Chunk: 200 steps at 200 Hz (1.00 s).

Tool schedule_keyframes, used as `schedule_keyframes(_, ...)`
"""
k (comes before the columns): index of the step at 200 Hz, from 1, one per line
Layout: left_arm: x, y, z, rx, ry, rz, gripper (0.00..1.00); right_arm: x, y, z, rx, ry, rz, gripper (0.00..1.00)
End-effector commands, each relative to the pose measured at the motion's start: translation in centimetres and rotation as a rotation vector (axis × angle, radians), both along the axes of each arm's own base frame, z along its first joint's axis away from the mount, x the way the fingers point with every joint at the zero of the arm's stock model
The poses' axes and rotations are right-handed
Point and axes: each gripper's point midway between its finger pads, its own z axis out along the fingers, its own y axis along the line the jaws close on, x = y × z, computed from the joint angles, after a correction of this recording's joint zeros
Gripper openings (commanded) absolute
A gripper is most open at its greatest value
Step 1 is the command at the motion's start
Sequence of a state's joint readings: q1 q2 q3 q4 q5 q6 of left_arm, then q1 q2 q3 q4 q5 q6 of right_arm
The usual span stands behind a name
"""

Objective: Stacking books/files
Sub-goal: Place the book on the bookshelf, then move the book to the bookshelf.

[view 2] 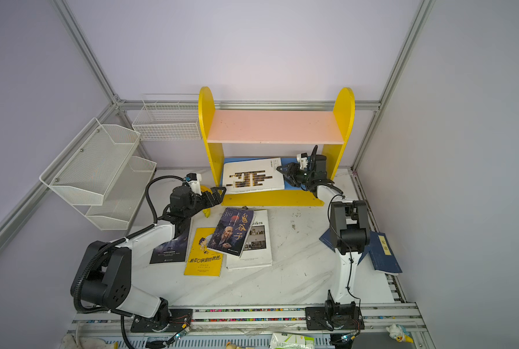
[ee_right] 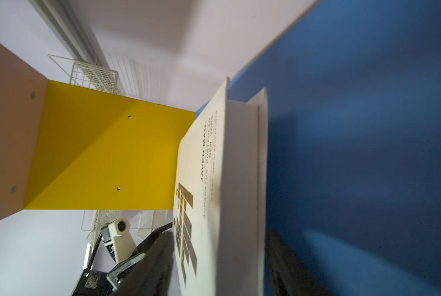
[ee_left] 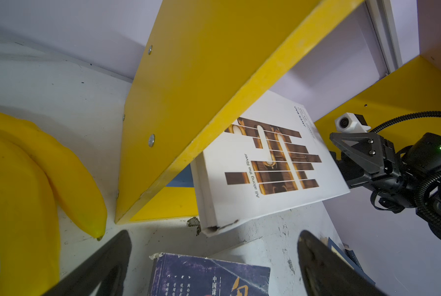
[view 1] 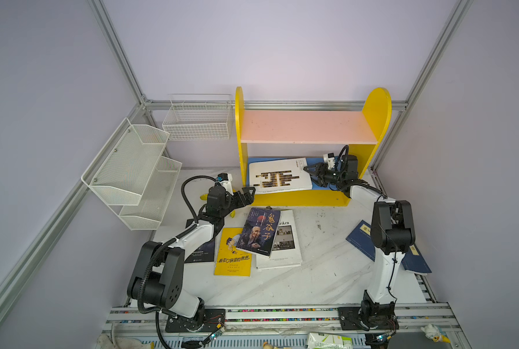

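A white book with a brown bar pattern [view 1: 279, 176] [ee_left: 265, 164] [ee_right: 214, 179] lies flat on the blue lower board of the yellow shelf [view 1: 300, 199]. My right gripper [view 1: 312, 175] [ee_right: 220, 228] stands open astride its right edge, one finger on either side. Just off the shelf's front left corner, my left gripper [view 1: 247, 193] [ee_left: 214, 233] is open and empty. On the table lie the old-man portrait book [view 1: 259, 231] atop a white photo-cover book [view 1: 285, 247], a yellow cartoon book [view 1: 232, 256], a dark book [view 2: 169, 249] partly under the left arm, and navy books [view 1: 415, 256] behind the right arm.
The pink upper shelf board [view 1: 306, 127] overhangs the right gripper closely. Yellow bananas [ee_left: 22, 179] lie left of the shelf beside the left gripper. A white mesh rack [view 1: 131, 172] and a wire basket [view 1: 198, 121] hang at the back left.
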<state>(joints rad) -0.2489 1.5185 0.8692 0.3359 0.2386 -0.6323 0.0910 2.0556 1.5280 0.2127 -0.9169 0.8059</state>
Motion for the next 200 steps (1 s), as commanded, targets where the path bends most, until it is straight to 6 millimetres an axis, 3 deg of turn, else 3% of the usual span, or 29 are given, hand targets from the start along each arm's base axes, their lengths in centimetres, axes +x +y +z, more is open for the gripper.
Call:
schedule_keyframes(1,1.7,-0.1,6.2,-0.04,-0.15,0.011,1.0,0.6,-1.2,-0.1,-0.112,-0.003,-0.085,0.71)
schedule_keyframes(42,1.5,0.1,6.4,-0.031,-0.156,0.019,1.0,0.3,-2.4,1.7,-0.276,-0.071,-0.16,0.83)
schedule_keyframes(73,0.8,0.1,5.9,0.05,-0.151,-0.011,1.0,-0.6,-2.2,3.0,-0.407,-0.132,-0.182,0.83)
schedule_keyframes(100,-0.4,0.3,5.2,0.159,-0.131,-0.055,1.0,-2.2,-1.0,4.0,-0.399,-0.184,-0.153,0.83)
schedule_keyframes(136,-1.0,0.2,4.6,0.214,-0.109,-0.087,1.0,-2.9,0.3,3.5,-0.37,-0.185,-0.129,0.81)
schedule_keyframes(200,1.2,1.3,3.0,0.266,-0.075,-0.005,1.0,-2.7,2.0,2.7,-0.379,-0.188,-0.108,0.8)
